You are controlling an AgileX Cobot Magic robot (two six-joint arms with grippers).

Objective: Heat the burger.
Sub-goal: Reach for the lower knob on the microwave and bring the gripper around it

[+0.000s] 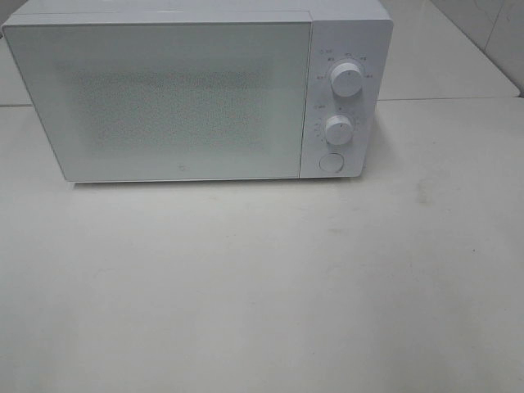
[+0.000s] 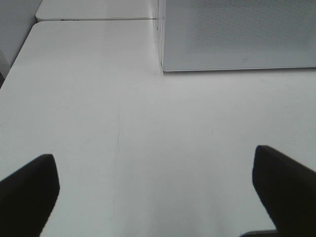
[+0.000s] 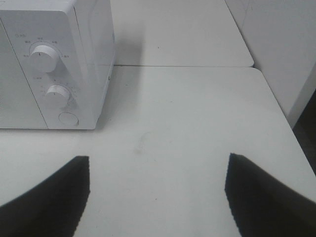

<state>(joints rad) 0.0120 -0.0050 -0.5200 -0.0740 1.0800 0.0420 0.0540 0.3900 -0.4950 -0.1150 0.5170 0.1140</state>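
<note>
A white microwave (image 1: 164,98) stands at the back of the pale tabletop (image 1: 262,286), its door (image 1: 160,102) shut. The door's panel is frosted and speckled and nothing can be made out through it. The control strip to the right of the door carries an upper knob (image 1: 347,80), a lower knob (image 1: 337,129) and a round button (image 1: 331,161) beneath them.

The burger is out of sight in all three views, so where it is cannot be told.

The left gripper (image 2: 154,163) hangs above bare tabletop in front of the microwave's left corner. Its dark fingers (image 2: 29,192) are spread wide with nothing between them. The right gripper (image 3: 158,163) hangs over the tabletop on the control-strip side, and its fingers (image 3: 266,202) are also well apart and hold nothing. Neither gripper touches the microwave, and neither arm shows in the high view.
</note>
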